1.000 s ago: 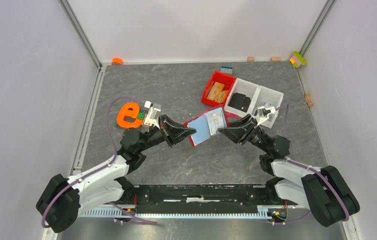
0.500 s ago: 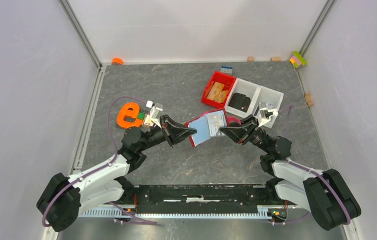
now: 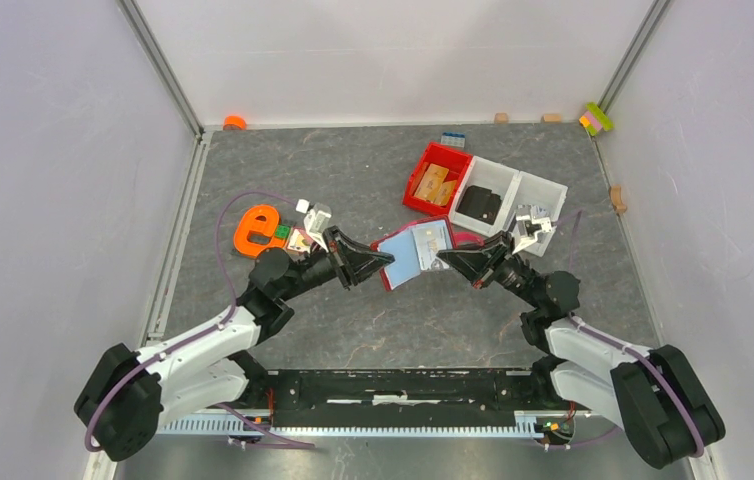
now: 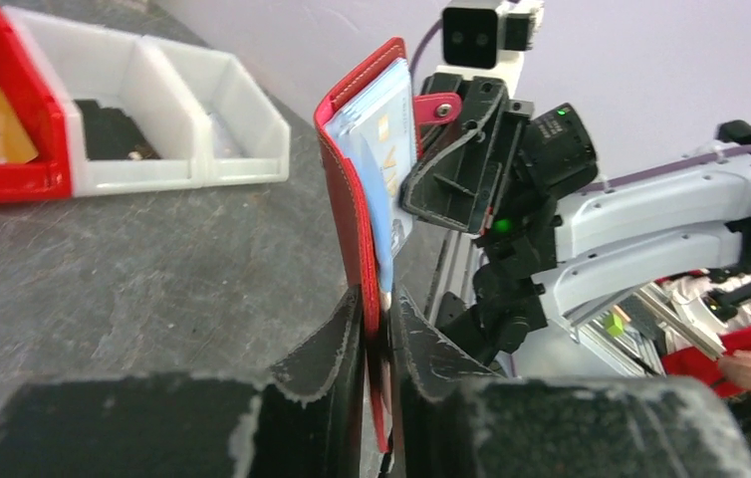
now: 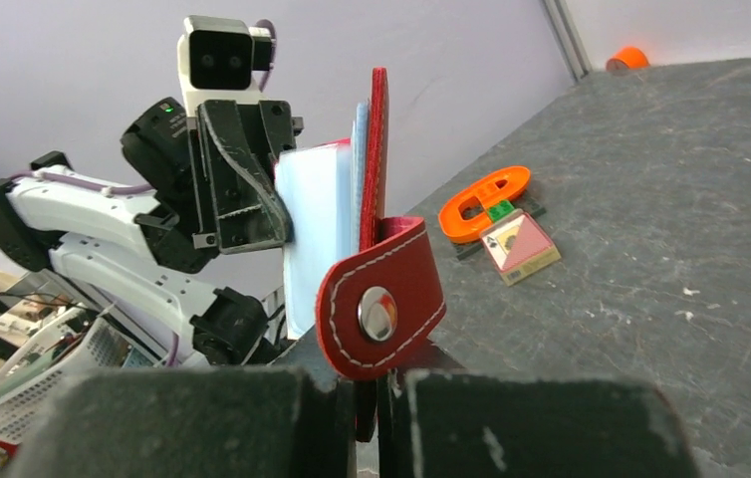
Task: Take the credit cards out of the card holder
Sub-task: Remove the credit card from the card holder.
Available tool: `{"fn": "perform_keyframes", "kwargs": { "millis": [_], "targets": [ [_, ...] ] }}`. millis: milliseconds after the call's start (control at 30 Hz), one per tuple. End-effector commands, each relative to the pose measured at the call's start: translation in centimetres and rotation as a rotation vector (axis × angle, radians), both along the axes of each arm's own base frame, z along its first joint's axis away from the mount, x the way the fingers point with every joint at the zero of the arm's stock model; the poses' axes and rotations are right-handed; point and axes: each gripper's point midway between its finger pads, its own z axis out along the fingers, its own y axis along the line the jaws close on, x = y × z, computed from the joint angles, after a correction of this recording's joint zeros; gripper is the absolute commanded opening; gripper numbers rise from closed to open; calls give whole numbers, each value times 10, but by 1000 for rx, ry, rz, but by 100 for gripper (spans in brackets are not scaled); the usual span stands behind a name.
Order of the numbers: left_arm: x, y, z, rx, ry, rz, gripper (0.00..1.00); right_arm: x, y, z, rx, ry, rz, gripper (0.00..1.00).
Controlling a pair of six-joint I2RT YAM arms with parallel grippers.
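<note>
Hanging in mid-air over the middle of the grey table [image 3: 353, 325], the card holder [image 4: 352, 189] stood open like a book between the two arms, lifted off the surface. The left gripper [image 3: 385, 263] had the holder's left edge slotted between its fingers [image 4: 337, 349]. The red cover lay flat against one finger, yet a thin dark slit showed on the other side, so whether that claw was truly clenched or slack could not be told. On the other side, the right gripper [image 3: 441, 262] was clamped tight on the holder's right edge. The holder's snap strap [image 5: 381, 299] drooped over the front of those fingers, its metal stud facing the wrist camera. And the credit cards [image 3: 405, 262]? Tucked in the pockets, with light blue faces showing on the left half and a greyish card [image 3: 433, 240] on the right half, their edges poking a little past the red cover. Beyond the holder, toward the far wall, sat a red bin [image 3: 414, 178] with tan pieces [image 3: 435, 183] inside. It touched a white two-compartment tray [image 3: 538, 190] that had a black object [image 3: 478, 205] in its left cell. Off to the left lay an orange e-shaped piece [image 3: 256, 230], well apart from the holder.
</note>
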Motion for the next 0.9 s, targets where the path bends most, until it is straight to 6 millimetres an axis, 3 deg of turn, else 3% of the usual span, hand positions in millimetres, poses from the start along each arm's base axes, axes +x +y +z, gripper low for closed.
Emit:
{"fn": "perform_keyframes", "kwargs": {
  "millis": [0, 133, 300, 433, 533, 700, 867],
  "targets": [
    [21, 9, 7, 39, -32, 132, 25, 15, -4, 5, -24, -27, -75, 0],
    [35, 28, 1, 73, -9, 273, 44, 18, -6, 2, -43, -19, -104, 0],
    [50, 56, -11, 43, 68, 453, 99, 34, -15, -11, -108, 32, -206, 0],
    [55, 74, -13, -12, 104, 547, 100, 48, -27, -19, -155, 81, -313, 0],
    [50, 76, -8, -66, 76, 534, 100, 53, -38, -20, -146, 103, -386, 0],
    [25, 39, 11, -66, -37, 287, 98, 56, -43, -25, -145, 138, -419, 0],
    [11, 1, 6, 12, -32, 68, 89, 52, -31, -29, -142, 152, -341, 0]
  ]
}}
